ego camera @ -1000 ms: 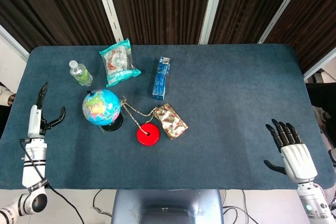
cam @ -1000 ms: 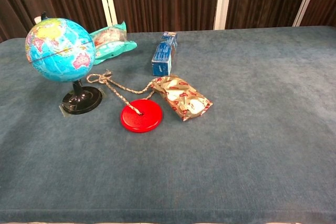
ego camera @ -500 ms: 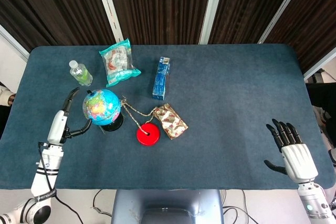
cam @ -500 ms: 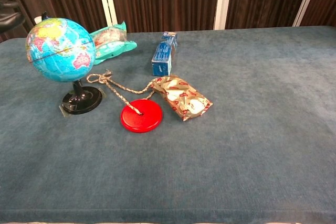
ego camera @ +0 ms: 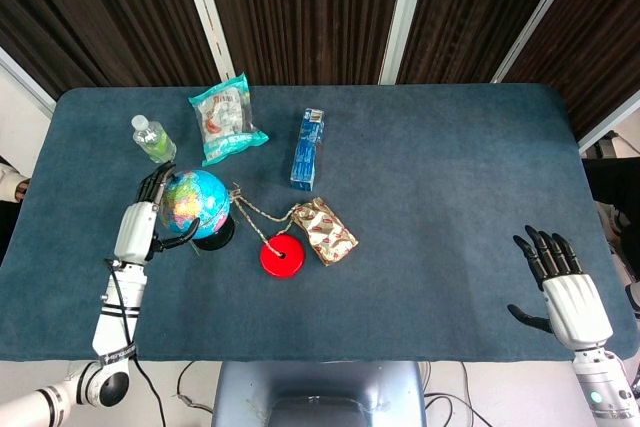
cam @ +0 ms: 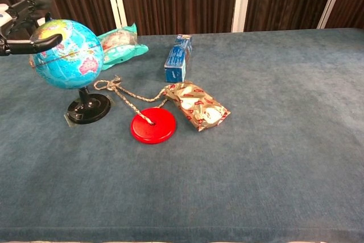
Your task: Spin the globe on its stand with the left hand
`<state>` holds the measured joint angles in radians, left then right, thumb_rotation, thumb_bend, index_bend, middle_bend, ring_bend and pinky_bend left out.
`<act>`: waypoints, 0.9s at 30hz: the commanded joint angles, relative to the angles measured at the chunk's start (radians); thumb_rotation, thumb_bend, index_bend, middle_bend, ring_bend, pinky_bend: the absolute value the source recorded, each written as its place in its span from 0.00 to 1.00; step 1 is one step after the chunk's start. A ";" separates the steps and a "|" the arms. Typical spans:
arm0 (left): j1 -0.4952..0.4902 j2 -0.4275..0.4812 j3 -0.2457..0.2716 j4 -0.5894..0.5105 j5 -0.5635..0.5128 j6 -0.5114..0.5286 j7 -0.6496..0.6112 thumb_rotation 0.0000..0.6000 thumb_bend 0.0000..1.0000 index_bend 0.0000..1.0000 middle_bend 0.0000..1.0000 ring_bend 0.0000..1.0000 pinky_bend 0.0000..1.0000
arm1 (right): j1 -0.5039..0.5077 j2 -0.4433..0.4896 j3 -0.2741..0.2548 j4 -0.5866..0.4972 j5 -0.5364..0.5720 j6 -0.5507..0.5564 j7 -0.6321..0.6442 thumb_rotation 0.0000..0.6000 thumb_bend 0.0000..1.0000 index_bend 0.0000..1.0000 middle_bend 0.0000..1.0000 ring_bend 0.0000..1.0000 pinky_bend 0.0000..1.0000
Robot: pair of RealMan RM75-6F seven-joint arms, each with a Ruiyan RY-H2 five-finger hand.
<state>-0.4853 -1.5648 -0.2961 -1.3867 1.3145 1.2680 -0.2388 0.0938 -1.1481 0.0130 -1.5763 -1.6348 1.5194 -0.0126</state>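
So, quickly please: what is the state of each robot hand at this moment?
Left robot hand: fingers spread against the globe, touching it, no firm grip visible.
Right robot hand: open, fingers apart, holding nothing.

The left robot hand (ego camera: 140, 222) lies against the left side of the globe (ego camera: 196, 203), its fingers (ego camera: 154, 183) curving over the ball's upper left and its thumb reaching across its front. The globe stands on a black stand (ego camera: 216, 235) on the blue surface (ego camera: 430, 167). Just right of it a rope (ego camera: 252, 209) runs to a red disc (ego camera: 281, 255), beside a gold packet (ego camera: 324, 230). Behind lie a bottle (ego camera: 152, 138), a teal bag (ego camera: 226, 118) and a blue box (ego camera: 308, 148). The right robot hand (ego camera: 565, 295) rests with fingers spread, near the surface's right front corner.
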 commanded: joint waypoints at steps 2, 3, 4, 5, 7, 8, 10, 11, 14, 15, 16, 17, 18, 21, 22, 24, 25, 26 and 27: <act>-0.006 -0.010 -0.007 0.021 -0.015 0.001 0.005 0.70 0.27 0.00 0.00 0.00 0.02 | -0.001 0.001 0.001 0.000 0.001 0.001 0.001 1.00 0.06 0.00 0.00 0.00 0.00; -0.005 -0.010 -0.007 0.022 -0.016 0.002 0.003 0.70 0.27 0.00 0.00 0.00 0.02 | 0.000 0.001 0.001 0.000 0.001 0.000 0.001 1.00 0.06 0.00 0.00 0.00 0.00; -0.006 -0.008 -0.007 0.025 -0.017 0.002 0.002 0.70 0.27 0.00 0.00 0.00 0.02 | 0.000 0.000 0.000 0.000 0.000 0.000 0.000 1.00 0.06 0.00 0.00 0.00 0.00; -0.006 -0.007 -0.008 0.029 -0.017 0.002 0.002 0.71 0.27 0.00 0.00 0.00 0.02 | 0.000 0.000 0.000 0.000 0.000 -0.001 -0.001 1.00 0.06 0.00 0.00 0.00 0.00; -0.004 -0.006 -0.005 0.030 -0.018 0.003 0.002 0.71 0.27 0.00 0.00 0.00 0.02 | 0.000 0.000 -0.001 0.000 0.000 -0.002 -0.002 1.00 0.07 0.00 0.00 0.00 0.00; -0.002 -0.005 -0.003 0.030 -0.020 0.003 0.001 0.72 0.27 0.00 0.00 0.00 0.02 | 0.000 0.000 -0.001 -0.001 0.000 -0.003 -0.002 1.00 0.07 0.00 0.00 0.00 0.00; -0.001 -0.002 -0.002 0.031 -0.026 -0.003 -0.002 0.72 0.27 0.00 0.00 0.00 0.02 | 0.000 -0.001 0.000 -0.001 -0.001 -0.002 -0.003 1.00 0.07 0.00 0.00 0.00 0.00; -0.001 -0.002 -0.002 0.032 -0.028 -0.004 -0.004 0.72 0.27 0.00 0.00 0.00 0.02 | 0.000 -0.001 0.000 -0.001 0.000 -0.002 -0.004 1.00 0.06 0.00 0.00 0.00 0.00; 0.000 0.000 -0.002 0.037 -0.033 -0.007 -0.010 0.73 0.27 0.00 0.00 0.00 0.02 | 0.000 -0.001 0.000 -0.002 0.000 -0.003 -0.005 1.00 0.07 0.00 0.00 0.00 0.00; 0.000 0.000 -0.002 0.038 -0.034 -0.006 -0.011 0.74 0.27 0.00 0.00 0.00 0.02 | 0.000 -0.001 0.000 -0.002 0.001 -0.004 -0.006 1.00 0.06 0.00 0.00 0.00 0.00; 0.001 0.000 -0.003 0.040 -0.034 -0.005 -0.011 0.74 0.26 0.00 0.00 0.00 0.02 | 0.000 -0.001 0.000 -0.002 0.001 -0.004 -0.006 1.00 0.06 0.00 0.00 0.00 0.00; 0.002 0.000 -0.003 0.044 -0.035 -0.002 -0.010 0.74 0.26 0.00 0.00 0.00 0.02 | 0.000 -0.001 0.000 -0.002 0.001 -0.004 -0.006 1.00 0.06 0.00 0.00 0.00 0.00; 0.002 0.000 -0.002 0.046 -0.033 0.001 -0.008 0.75 0.26 0.00 0.00 0.00 0.02 | 0.000 -0.001 0.000 -0.002 0.001 -0.004 -0.006 1.00 0.06 0.00 0.00 0.00 0.00; 0.004 0.002 -0.003 0.051 -0.039 0.001 -0.010 0.76 0.26 0.00 0.00 0.00 0.02 | -0.001 -0.001 0.001 -0.002 0.002 0.000 -0.005 1.00 0.07 0.00 0.00 0.00 0.00; 0.005 0.002 -0.004 0.053 -0.041 0.000 -0.012 0.76 0.26 0.00 0.00 0.00 0.02 | -0.002 0.000 0.001 -0.002 0.002 0.001 -0.004 1.00 0.06 0.00 0.00 0.00 0.00; 0.007 0.004 -0.005 0.058 -0.048 -0.002 -0.013 0.77 0.26 0.00 0.00 0.00 0.02 | -0.002 0.000 0.001 -0.003 0.000 0.002 -0.004 1.00 0.06 0.00 0.00 0.00 0.00; 0.009 0.005 -0.006 0.061 -0.052 -0.002 -0.014 0.77 0.26 0.00 0.00 0.00 0.02 | -0.002 0.000 0.001 -0.003 0.000 0.002 -0.005 1.00 0.07 0.00 0.00 0.00 0.00; 0.010 0.005 -0.007 0.064 -0.056 -0.003 -0.015 0.78 0.26 0.00 0.00 0.00 0.02 | -0.002 0.000 0.001 -0.003 0.001 0.001 -0.005 1.00 0.07 0.00 0.00 0.00 0.00; 0.011 0.007 -0.008 0.066 -0.059 -0.004 -0.016 0.78 0.26 0.00 0.00 0.00 0.02 | -0.003 0.001 0.001 -0.003 0.001 0.001 -0.004 1.00 0.06 0.00 0.00 0.00 0.00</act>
<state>-0.4755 -1.5590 -0.3031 -1.3221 1.2569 1.2649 -0.2540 0.0913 -1.1476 0.0139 -1.5790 -1.6338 1.5205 -0.0170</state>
